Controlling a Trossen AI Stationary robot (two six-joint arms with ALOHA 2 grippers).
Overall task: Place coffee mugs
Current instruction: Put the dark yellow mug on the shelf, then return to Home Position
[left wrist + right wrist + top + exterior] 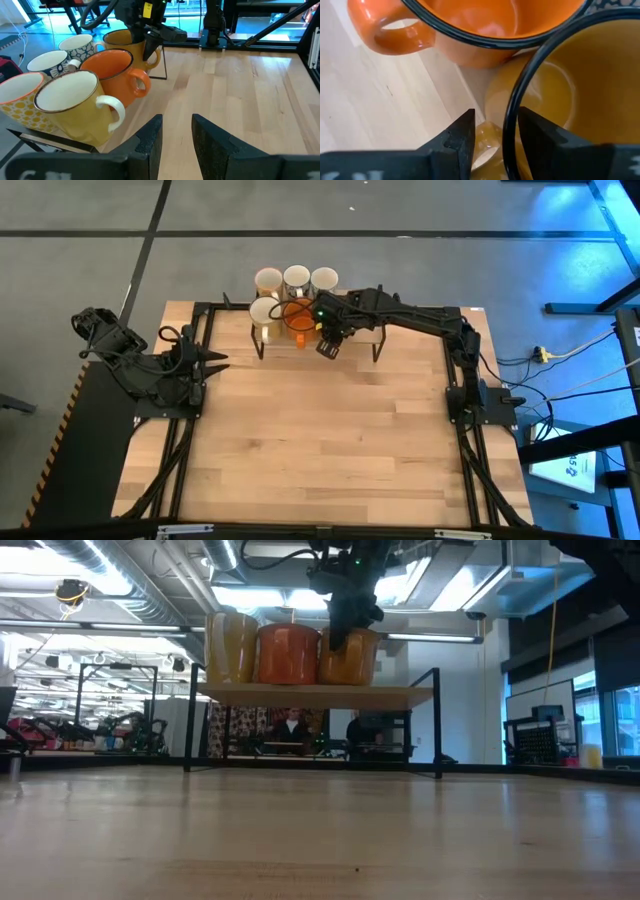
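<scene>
1. My left gripper [176, 134] hangs over bare wooden table [240, 100], its two dark fingers parted with a gap between them, holding nothing.
2. Nearest sits a yellow mug with a white inside [75, 107], handle toward my fingers.
3. Touching it behind is the orange mug [112, 75].
4. A dotted yellow mug [17, 100], a dark-rimmed white mug [50, 62] and a dark-patterned mug [80, 45] cluster beside them.
5. The right gripper [150, 42] reaches down into the amber mug [125, 42].
</scene>
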